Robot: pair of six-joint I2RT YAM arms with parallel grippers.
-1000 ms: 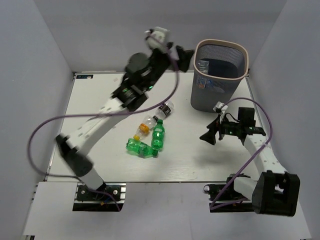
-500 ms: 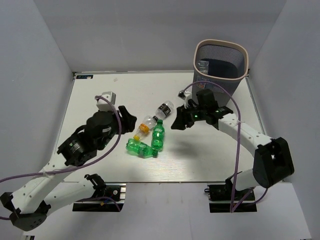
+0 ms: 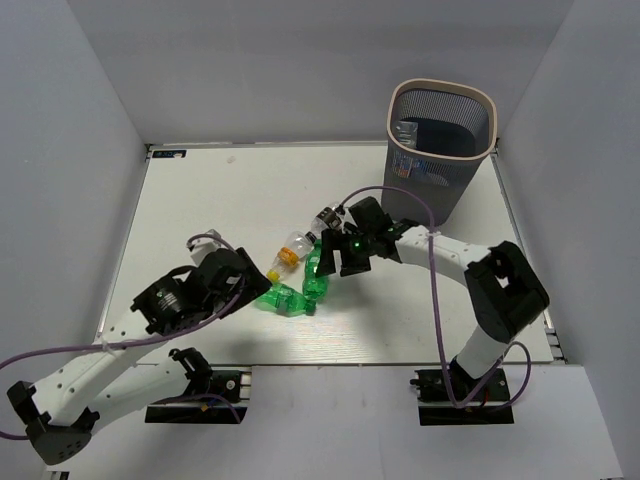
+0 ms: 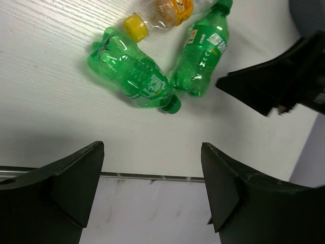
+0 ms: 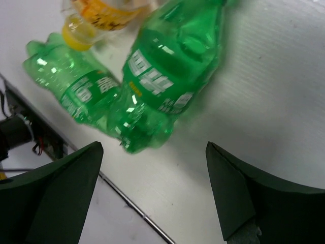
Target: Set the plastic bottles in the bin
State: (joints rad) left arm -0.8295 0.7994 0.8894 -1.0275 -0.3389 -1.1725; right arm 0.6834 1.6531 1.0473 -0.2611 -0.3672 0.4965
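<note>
Several plastic bottles lie in a cluster mid-table: two green ones [image 3: 316, 270] [image 3: 280, 298], a clear one with an orange label and yellow cap [image 3: 293, 247], and a clear one with a dark label [image 3: 328, 218]. The bin [image 3: 440, 195] stands at the back right with bottles [image 3: 405, 130] inside. My left gripper [image 3: 250, 290] hovers open and empty just left of the green bottles [image 4: 132, 76] [image 4: 200, 56]. My right gripper [image 3: 338, 264] hangs open over the right-hand green bottle [image 5: 167, 76], nothing between its fingers. The left wrist view has my left gripper [image 4: 152, 147], the right wrist view my right gripper [image 5: 154, 147].
The white table [image 3: 200, 200] is walled in by grey panels on three sides. Its front edge with a metal rail [image 4: 152, 177] runs close below the green bottles. My right arm's fingers [image 4: 274, 86] show dark at the right of the left wrist view.
My left arm swung from up beside the bin down to the left of the bottle cluster. My right arm crossed from the right side to above the green bottles.
</note>
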